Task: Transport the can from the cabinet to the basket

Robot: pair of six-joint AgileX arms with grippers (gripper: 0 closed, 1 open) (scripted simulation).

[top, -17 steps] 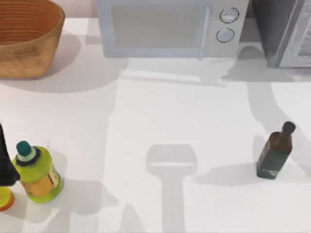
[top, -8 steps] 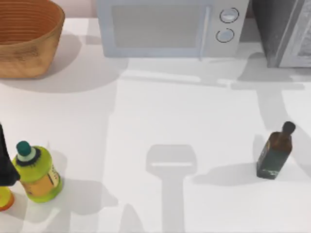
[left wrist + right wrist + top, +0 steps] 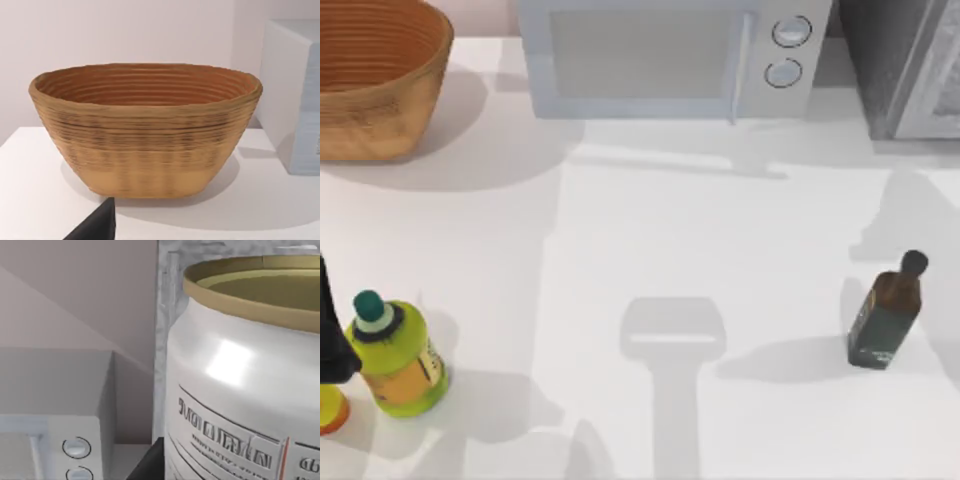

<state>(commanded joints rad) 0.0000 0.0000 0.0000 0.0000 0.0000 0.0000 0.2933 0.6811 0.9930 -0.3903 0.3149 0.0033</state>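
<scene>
The basket (image 3: 375, 85) is set at the counter's (image 3: 720, 240) far left corner, and it is met side-on by the left wrist view, so the left arm is held low and level, aimed at its wall. A dark part (image 3: 95, 226) is seen in front of the basket in that view. The state of the left gripper cannot be told.

At the near left edge a green bottle (image 3: 395, 355) is stood upright, with a dark object (image 3: 330, 335) just beside it at the counter's edge. The microwave (image 3: 665, 55) is placed along the far edge, between basket and cabinet (image 3: 905, 65), which is kept at the far right corner. A brown bottle (image 3: 887, 310) is stood near the right edge.

In the right wrist view the can (image 3: 240, 380) is seen very close to the camera, upright, its gold top (image 3: 260, 287) tilted slightly into sight. The cabinet's speckled frame is seen just behind it, the microwave's knobs farther off. A dark part (image 3: 150, 462) is seen touching the can's side. Whether the right gripper is clamped on the can cannot be told.
</scene>
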